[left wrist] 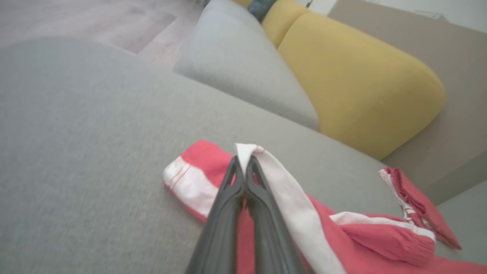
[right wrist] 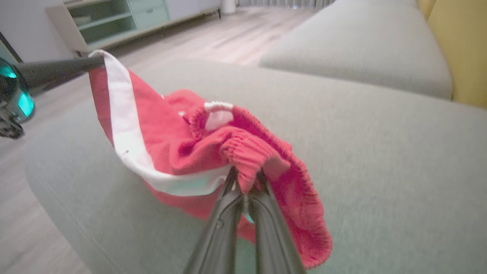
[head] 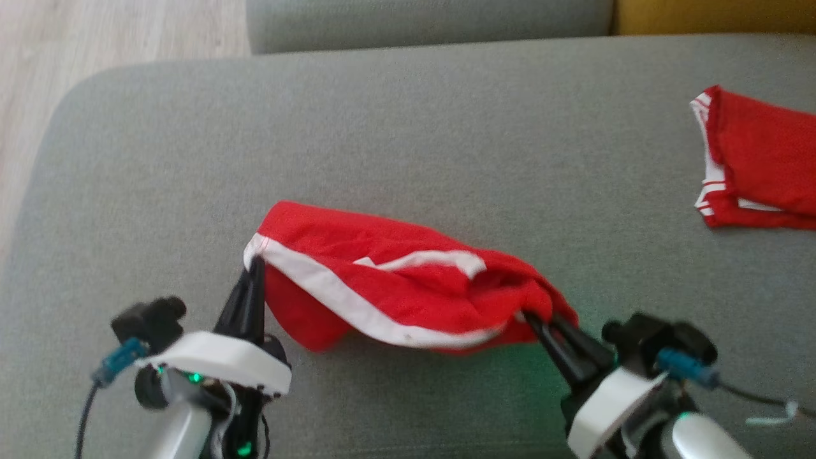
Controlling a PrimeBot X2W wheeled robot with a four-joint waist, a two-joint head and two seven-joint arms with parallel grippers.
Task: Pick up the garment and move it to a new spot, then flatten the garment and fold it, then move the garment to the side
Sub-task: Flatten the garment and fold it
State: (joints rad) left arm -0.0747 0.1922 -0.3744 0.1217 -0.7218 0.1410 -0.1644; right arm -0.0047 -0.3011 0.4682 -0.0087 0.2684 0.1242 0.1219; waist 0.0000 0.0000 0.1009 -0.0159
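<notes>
The garment (head: 382,280) is a red pair of shorts with white stripes, hanging bunched between my two grippers above the grey sofa cushion (head: 408,127). My left gripper (head: 256,262) is shut on its white-edged left corner, seen in the left wrist view as the garment (left wrist: 266,179) pinched at the left gripper (left wrist: 244,160). My right gripper (head: 532,317) is shut on the elastic waistband at the right end. In the right wrist view the right gripper (right wrist: 245,179) clamps the gathered red waistband of the garment (right wrist: 182,140), and the rest sags below.
A second red and white garment (head: 758,159) lies folded at the cushion's right edge. A grey back cushion (head: 427,22) and a yellow cushion (left wrist: 357,83) stand behind. Wooden floor (head: 95,32) lies beyond the cushion's rounded left edge. A low cabinet (right wrist: 114,19) stands across the room.
</notes>
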